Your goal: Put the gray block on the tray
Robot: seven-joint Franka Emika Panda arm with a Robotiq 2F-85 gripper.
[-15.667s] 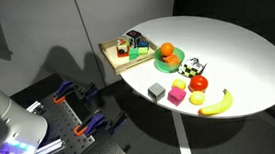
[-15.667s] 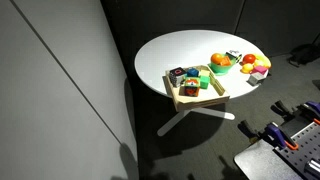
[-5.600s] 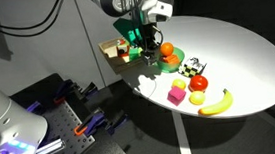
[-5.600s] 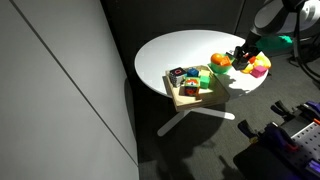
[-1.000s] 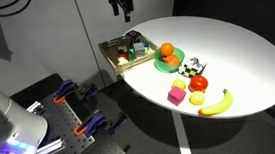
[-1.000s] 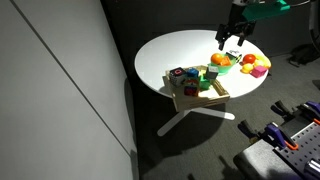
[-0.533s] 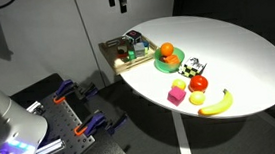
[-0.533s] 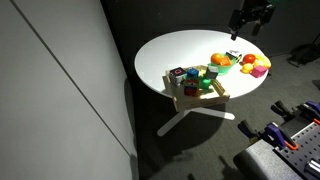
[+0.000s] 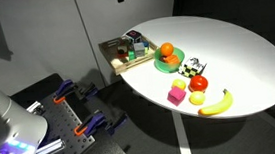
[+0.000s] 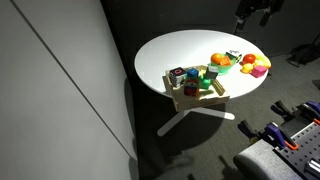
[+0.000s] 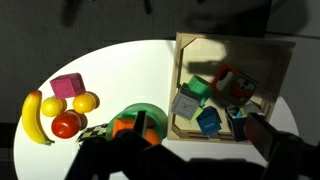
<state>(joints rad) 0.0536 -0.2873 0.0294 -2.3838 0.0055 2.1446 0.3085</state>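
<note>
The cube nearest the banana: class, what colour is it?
The cube is pink, seen best in the wrist view, beside the banana.

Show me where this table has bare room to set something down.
The widest free patch is the white table top beyond the green bowl and banana, out to the far rim. A smaller one lies along the edge between the tray and the pink cube. Crowded: the tray's blocks and the fruit cluster.
</note>
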